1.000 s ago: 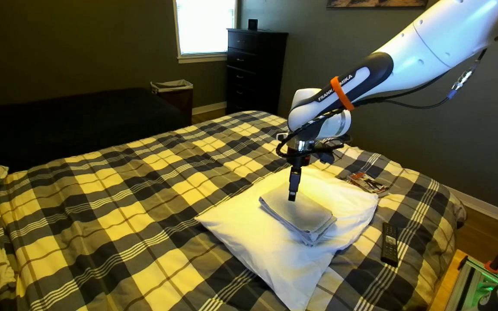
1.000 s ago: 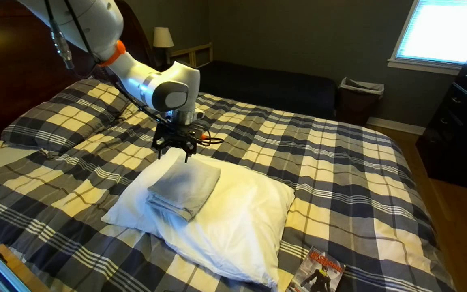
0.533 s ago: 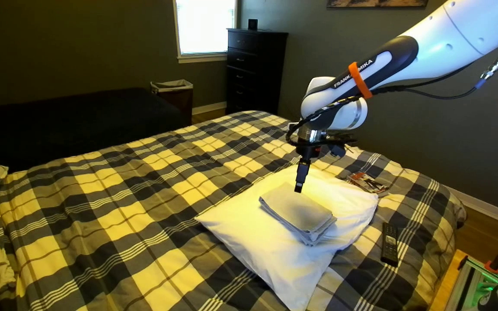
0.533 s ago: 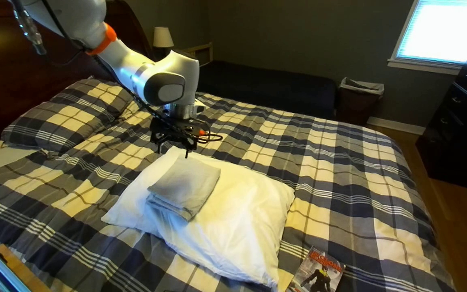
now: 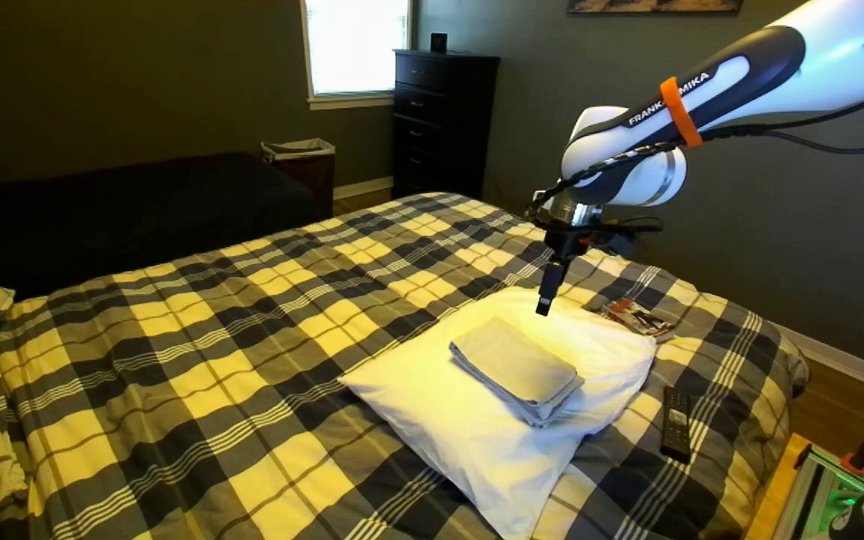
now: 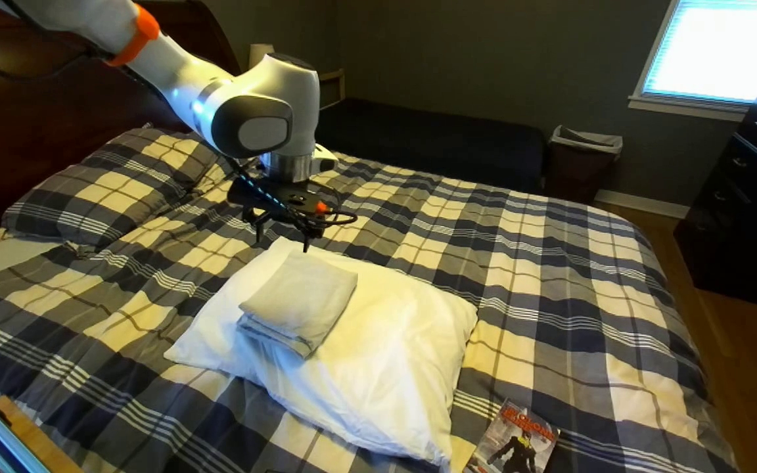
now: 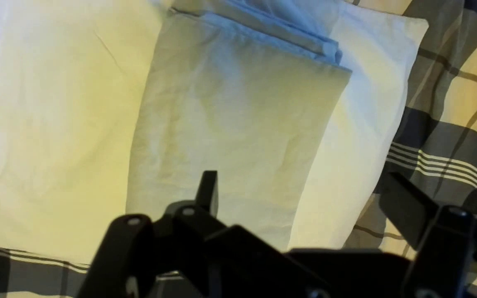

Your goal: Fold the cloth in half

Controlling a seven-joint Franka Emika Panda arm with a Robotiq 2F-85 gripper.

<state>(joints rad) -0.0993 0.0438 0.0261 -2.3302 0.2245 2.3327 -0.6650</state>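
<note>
As the Robotiq gripper (image 6: 282,244) had risen further, jaws apart and holding nothing, the pale cloth (image 6: 299,295) lay unmoved, a layered rectangle on the white pillow (image 6: 385,361); the half-fold was judged likely complete. Further right in an exterior view stood a lined wastebasket (image 6: 577,172), contents not visible.

Cloth (image 6: 301,299) on pillow (image 6: 388,351) on bedcover (image 6: 562,289)
</note>
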